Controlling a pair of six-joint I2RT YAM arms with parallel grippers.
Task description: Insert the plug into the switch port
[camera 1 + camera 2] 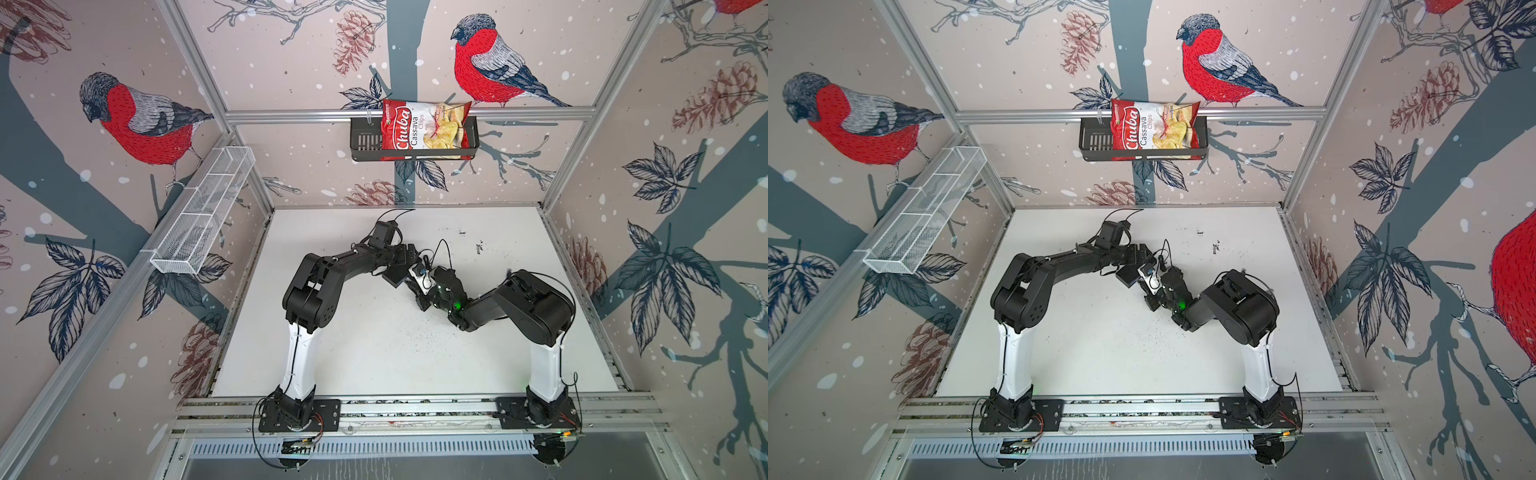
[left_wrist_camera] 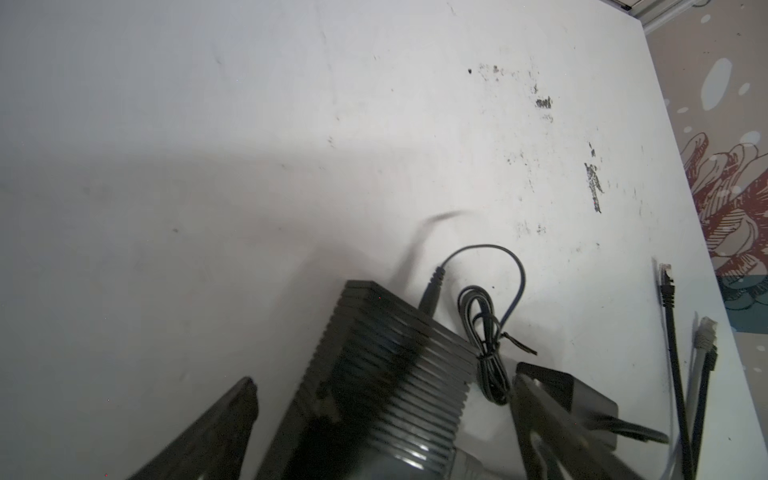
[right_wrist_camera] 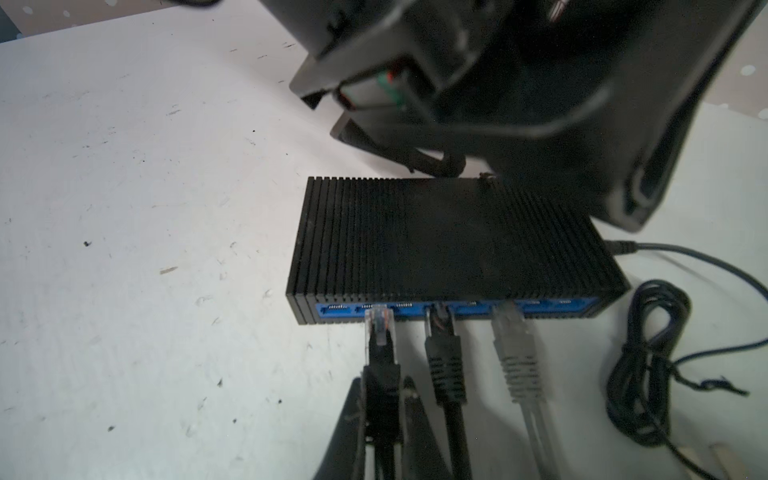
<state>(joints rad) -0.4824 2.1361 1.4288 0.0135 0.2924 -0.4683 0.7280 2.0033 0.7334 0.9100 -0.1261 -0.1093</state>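
At mid-counter (image 1: 374,353), the switch (image 3: 449,241) lies flat, its blue port face (image 3: 478,311) turned right toward the right fingers (image 3: 351,428), which pinch the plug (image 3: 379,328). The plug's long axis points left and far, square to the switch's length, its tip at a port mouth. The left fingers (image 2: 216,428) stand wide astride the switch.

Switch (image 3: 449,241): finned black casing, matt, reads as metal; blue port face (image 3: 457,311) in smooth plastic with slight sheen.
Plug (image 3: 379,322): clear glossy plastic tip, matt black moulded boot behind.
Neighbouring grey plug (image 3: 515,353): matt rubbery boot.
Power cord (image 3: 648,374): black matt sheath.
Table (image 3: 124,208): white, matt, scuffed and speckled with dark marks.
Chip bag (image 1: 424,124): glossy printed film (creased).
White basket (image 1: 203,212): coated wire mesh.
Black basket (image 1: 363,141): matt perforated sheet metal.
Frame rail (image 1: 291,113): bare brushed-looking aluminium.
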